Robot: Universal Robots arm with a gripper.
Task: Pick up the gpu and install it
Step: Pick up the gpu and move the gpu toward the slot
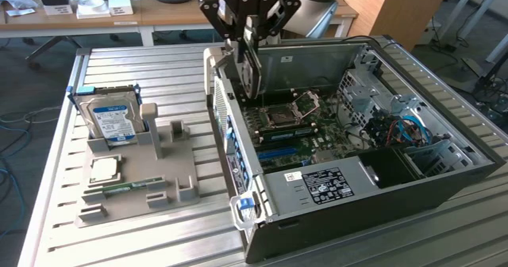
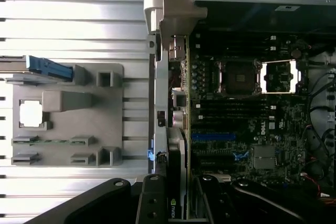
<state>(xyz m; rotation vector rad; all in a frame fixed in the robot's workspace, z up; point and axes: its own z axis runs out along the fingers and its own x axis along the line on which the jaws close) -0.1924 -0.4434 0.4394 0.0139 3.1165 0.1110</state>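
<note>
The gpu (image 1: 254,77) hangs edge-down over the open computer case (image 1: 444,178), near the case's rear wall at the exterior view's left. It is a card with a black cooler. My gripper (image 1: 247,44) is shut on its upper part. In the wrist view the gpu (image 2: 176,171) appears edge-on between my gripper's (image 2: 178,195) black fingers (image 2: 152,198). It sits above the motherboard (image 2: 236,129), close to the blue slot (image 2: 212,136). The card's lower edge does not touch the board (image 1: 294,124).
A grey holder tray (image 1: 159,160) lies on the slatted metal table (image 1: 127,65) at the exterior view's left. It carries a hard drive (image 1: 111,115), a processor chip (image 1: 104,169) and a memory stick (image 1: 127,188). A power supply (image 1: 325,184) fills the case's near end. Cables (image 1: 405,130) sit by the drive bays.
</note>
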